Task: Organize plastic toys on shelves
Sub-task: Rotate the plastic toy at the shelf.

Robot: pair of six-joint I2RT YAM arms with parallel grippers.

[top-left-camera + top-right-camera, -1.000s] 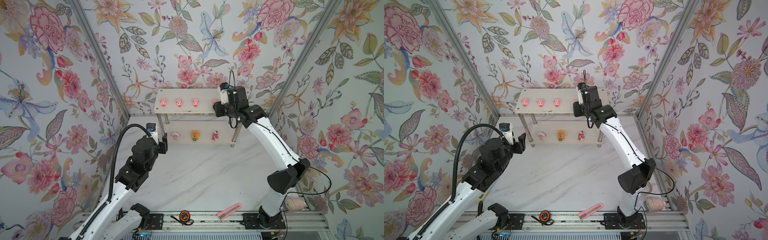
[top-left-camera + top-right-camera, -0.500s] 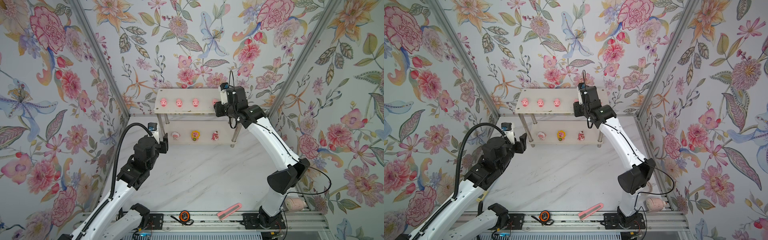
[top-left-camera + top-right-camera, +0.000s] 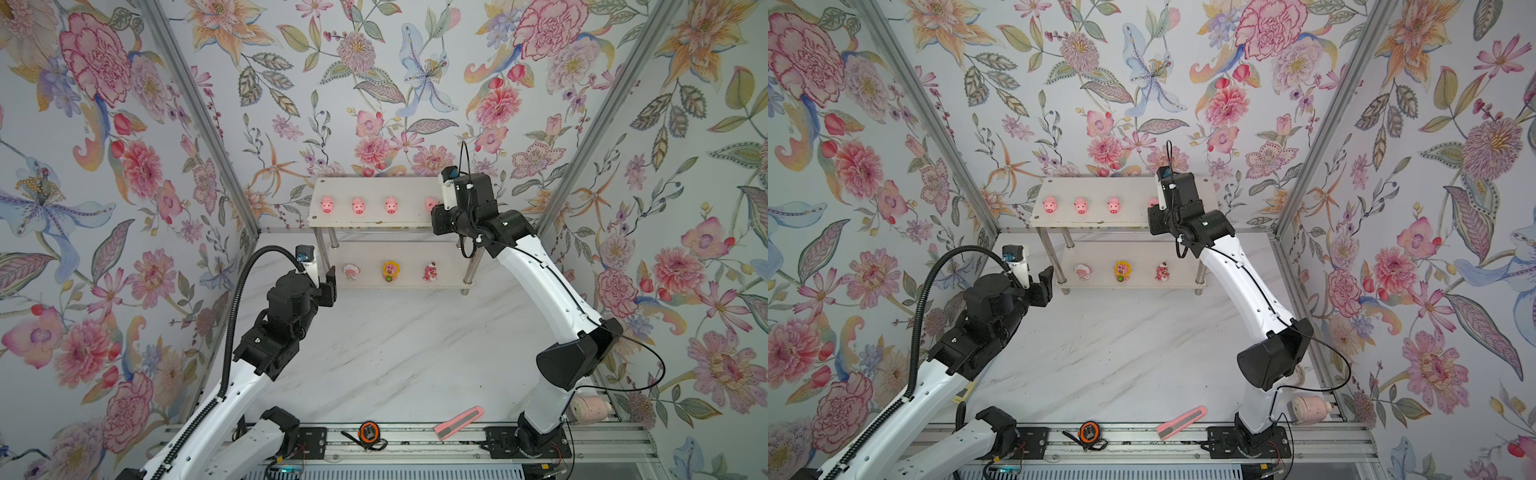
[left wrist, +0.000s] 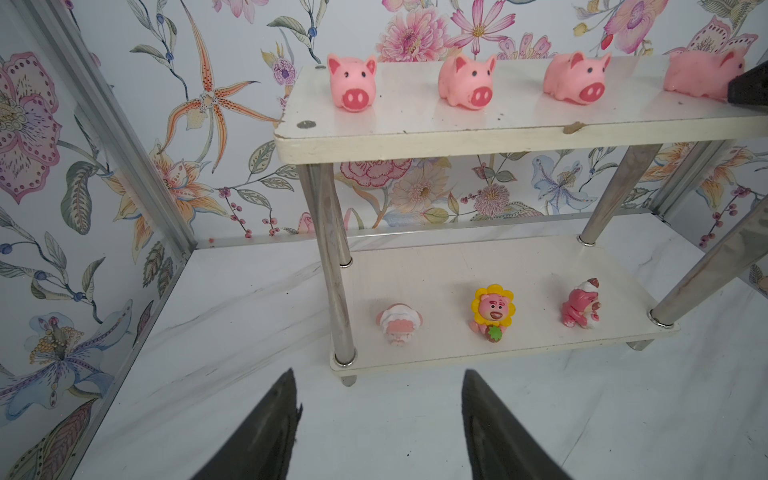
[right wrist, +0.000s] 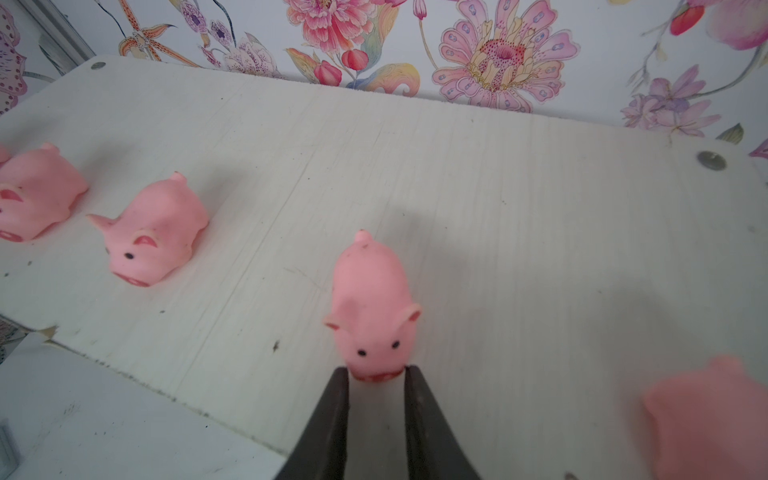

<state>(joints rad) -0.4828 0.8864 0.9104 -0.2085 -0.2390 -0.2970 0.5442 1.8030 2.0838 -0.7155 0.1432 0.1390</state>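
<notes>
Right gripper [image 5: 376, 376] first: its two dark fingers [image 5: 338, 399] sit tight against either side of a pig [image 5: 370, 299], right at the snout, so we call it clamped on the pig's nose. The pig stands on all fours on the top board [image 5: 498, 187] of the shelves [image 4: 415, 145], facing the gripper. More pigs [image 5: 153, 232] stand in a row to one side, and a blurred pink one [image 5: 706, 411] is close on the other.

We judge this toy light and soft, rubbery and likely hollow, so it squashes rather than cracks. The snout is a small, rounded handhold, and a hard squeeze there could pop it out forwards. Across the flanks, behind the ears, looks to us the surer grip.

Left gripper [image 4: 379, 372] now: jaws well apart, nothing between them, hovering out in front of the shelves, well above the lower board [image 4: 436, 270]. Three little figures [image 4: 493, 309] are lined up there. Those look hard and top-heavy, so we would take them by the body.
</notes>
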